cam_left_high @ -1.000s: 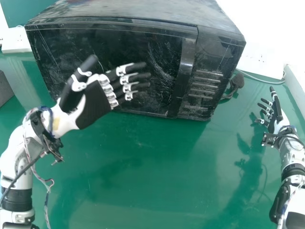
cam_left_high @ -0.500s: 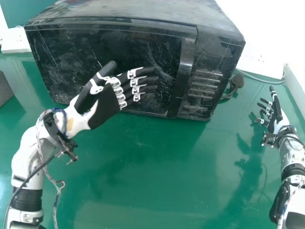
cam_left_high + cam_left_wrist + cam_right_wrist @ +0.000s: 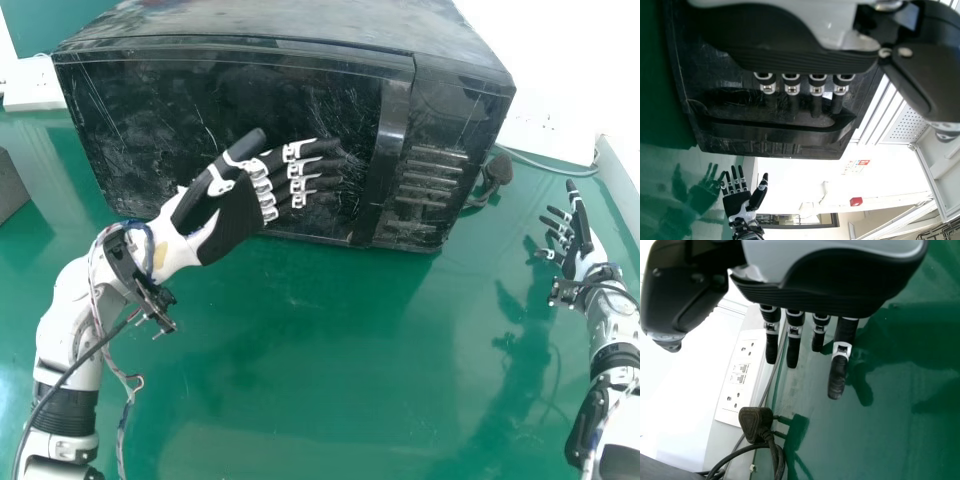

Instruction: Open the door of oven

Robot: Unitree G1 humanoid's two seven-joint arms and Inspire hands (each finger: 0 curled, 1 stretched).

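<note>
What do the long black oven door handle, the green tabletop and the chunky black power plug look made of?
Long black oven door handle: probably glossy plastic, given its smooth sheen, possibly painted metal.
Green tabletop: smooth, shiny, with mirror-like reflections; glass or coated board, can't tell.
Chunky black power plug: likely moulded plastic or rubber, matte with rounded corners.

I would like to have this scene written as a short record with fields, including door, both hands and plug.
oven: on the green table
door: closed
handle: upright bar, near the door's right edge
left hand: before the door, fingers straight toward the handle
right hand: right of the oven, fingers extended
plug: on the table, out of the socket panel
</note>
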